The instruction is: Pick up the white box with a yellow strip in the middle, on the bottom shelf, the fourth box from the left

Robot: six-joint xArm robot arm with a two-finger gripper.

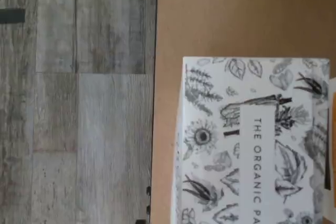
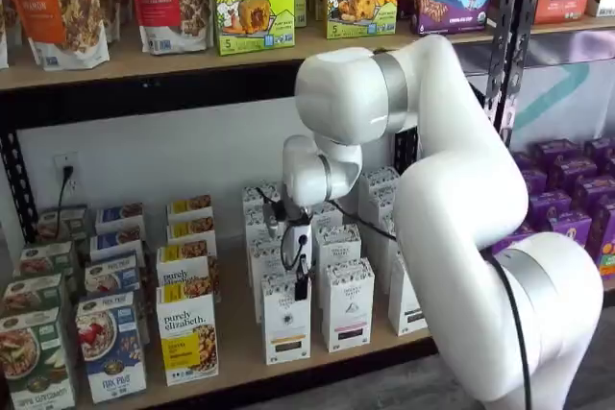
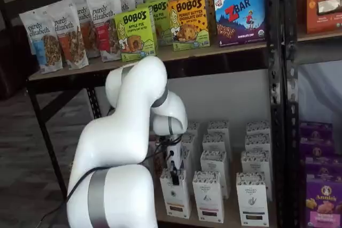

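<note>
The white box with a yellow strip (image 2: 286,320) stands upright in the front row of the bottom shelf (image 2: 238,357), right of a "purely elizabeth" box (image 2: 187,338). It also shows in a shelf view (image 3: 175,194). My gripper (image 2: 302,285) hangs just above the box's top, black fingers pointing down; it also shows in a shelf view (image 3: 173,175). No gap between the fingers shows and nothing is held. In the wrist view the box's speckled botanical top (image 1: 252,140) reads "THE ORGANIC PA", lying on the tan shelf board (image 1: 220,14).
Similar white cartons (image 2: 348,304) stand right of and behind the target. Colourful cereal boxes (image 2: 110,343) fill the shelf's left side, purple boxes (image 2: 567,208) the right. The upper shelf's black beam (image 2: 144,93) is above. Grey plank floor (image 1: 79,98) lies beyond the shelf edge.
</note>
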